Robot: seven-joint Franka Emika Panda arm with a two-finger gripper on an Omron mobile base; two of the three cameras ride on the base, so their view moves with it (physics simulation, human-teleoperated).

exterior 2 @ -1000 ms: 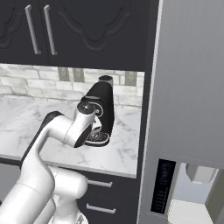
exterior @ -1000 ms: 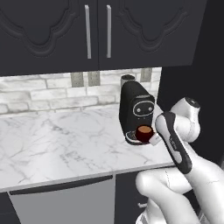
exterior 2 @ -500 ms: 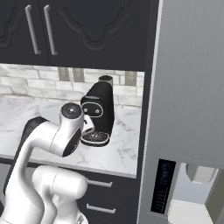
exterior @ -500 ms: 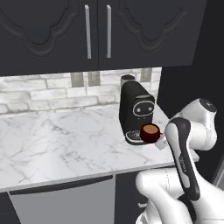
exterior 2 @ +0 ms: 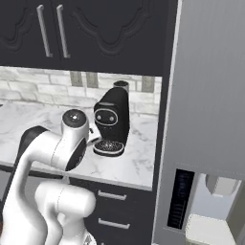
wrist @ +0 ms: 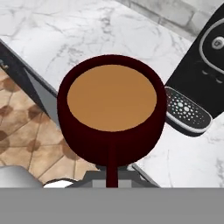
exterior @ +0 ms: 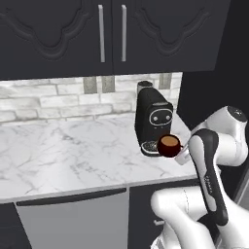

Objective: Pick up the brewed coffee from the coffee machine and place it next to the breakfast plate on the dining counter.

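The small round dark red mug of brown coffee hangs in the air just beside the compact black pod coffee machine, in front of its circular drip base and clear of it, above the front edge of the white grey-veined marble worktop. In the hand view the mug sits upright and full, its handle pointing down toward the two-finger gripper, which grips the mug; its fingertips are hidden. The drip base lies bare beside the mug.
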